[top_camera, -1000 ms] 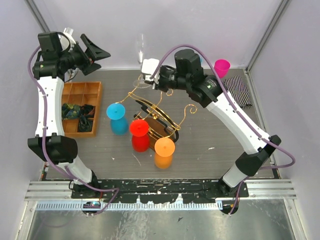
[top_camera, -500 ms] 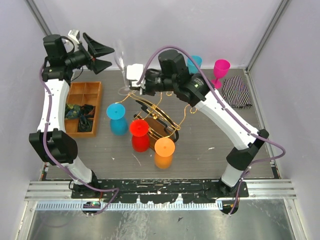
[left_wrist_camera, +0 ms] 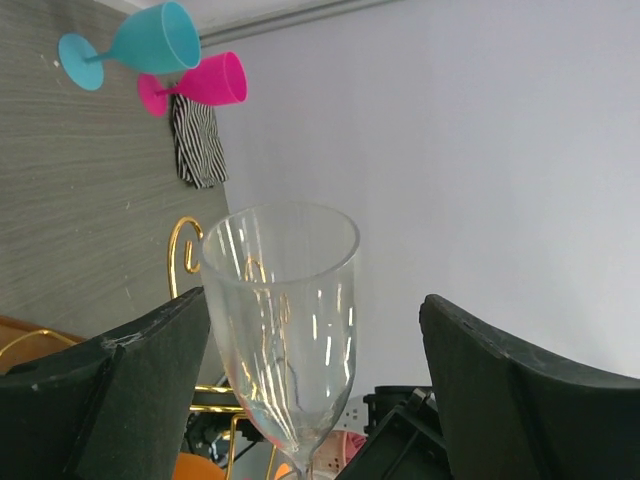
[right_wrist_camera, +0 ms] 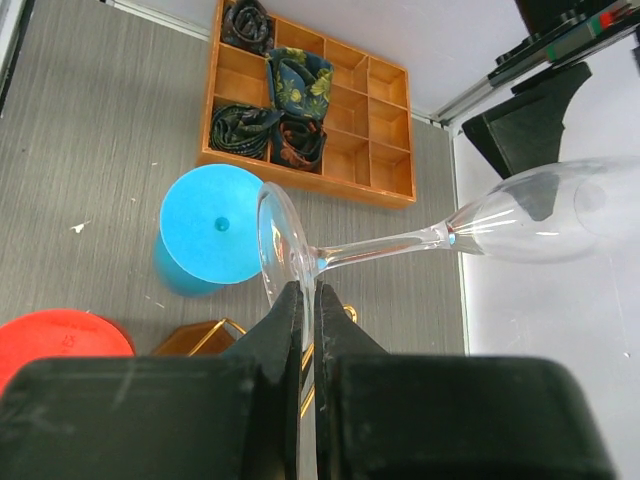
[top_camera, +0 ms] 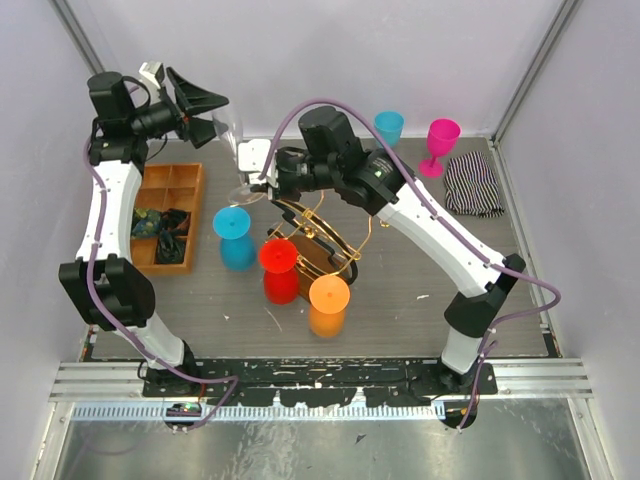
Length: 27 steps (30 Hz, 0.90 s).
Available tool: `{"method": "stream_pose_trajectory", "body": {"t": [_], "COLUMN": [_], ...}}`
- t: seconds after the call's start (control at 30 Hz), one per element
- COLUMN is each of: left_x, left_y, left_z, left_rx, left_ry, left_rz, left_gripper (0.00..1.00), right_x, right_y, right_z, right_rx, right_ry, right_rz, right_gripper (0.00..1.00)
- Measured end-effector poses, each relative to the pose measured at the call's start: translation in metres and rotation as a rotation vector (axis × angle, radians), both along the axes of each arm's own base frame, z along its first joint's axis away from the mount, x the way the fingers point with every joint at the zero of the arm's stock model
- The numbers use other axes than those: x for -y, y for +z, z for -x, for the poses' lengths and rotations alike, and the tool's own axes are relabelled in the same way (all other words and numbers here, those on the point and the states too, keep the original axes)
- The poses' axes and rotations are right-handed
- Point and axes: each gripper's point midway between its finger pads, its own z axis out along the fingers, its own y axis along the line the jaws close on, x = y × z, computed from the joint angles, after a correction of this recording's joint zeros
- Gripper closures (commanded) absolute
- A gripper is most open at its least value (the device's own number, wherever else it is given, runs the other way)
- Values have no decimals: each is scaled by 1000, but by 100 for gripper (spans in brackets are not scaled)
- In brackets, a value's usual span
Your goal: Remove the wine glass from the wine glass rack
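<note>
A clear wine glass (top_camera: pixel 232 140) is held off the gold wire rack (top_camera: pixel 322 228), tilted over the table's back left. My right gripper (right_wrist_camera: pixel 308 295) is shut on the rim of the glass's foot (right_wrist_camera: pixel 278 250); the stem (right_wrist_camera: pixel 390 243) runs to the right. In the top view the right gripper (top_camera: pixel 252 185) is just left of the rack. My left gripper (left_wrist_camera: pixel 315 300) is open, its fingers (left_wrist_camera: pixel 150 360) on either side of the glass bowl (left_wrist_camera: pixel 285 320) without touching it. It sits at the back left in the top view (top_camera: pixel 205 112). The rack's dark base (top_camera: pixel 312 258) stands mid-table.
Upside-down blue (top_camera: pixel 235 235), red (top_camera: pixel 279 268) and orange (top_camera: pixel 329 303) cups stand around the rack's front. An orange compartment tray (top_camera: pixel 165 180) with rolled cloths lies at left. A teal goblet (top_camera: pixel 389 127), a pink goblet (top_camera: pixel 441 140) and a striped cloth (top_camera: pixel 472 183) are at back right.
My right arm has carried the glass leftward, away from the rack. The left gripper has swung right, and the bowl now sits between its open fingers.
</note>
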Motion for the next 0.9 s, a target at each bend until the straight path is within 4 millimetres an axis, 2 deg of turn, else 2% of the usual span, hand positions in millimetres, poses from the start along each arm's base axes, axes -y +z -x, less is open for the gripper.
{"method": "stream_pose_trajectory", "body": {"t": [0.3, 0.73, 0.9], "left_x": [3, 10, 11], "left_y": [-12, -12, -16], "left_z": [6, 11, 9], "left_rx": [-49, -49, -59], "left_ry": [-46, -88, -95], "left_rz": [21, 28, 31], "left_gripper": [17, 35, 38], "right_x": [0, 2, 3], "right_y": [0, 1, 0], "right_z": [1, 4, 3], "right_rx": [-4, -8, -7], "right_ry": [2, 4, 1], "right_rz": [3, 11, 16], "right_gripper": [99, 99, 99]}}
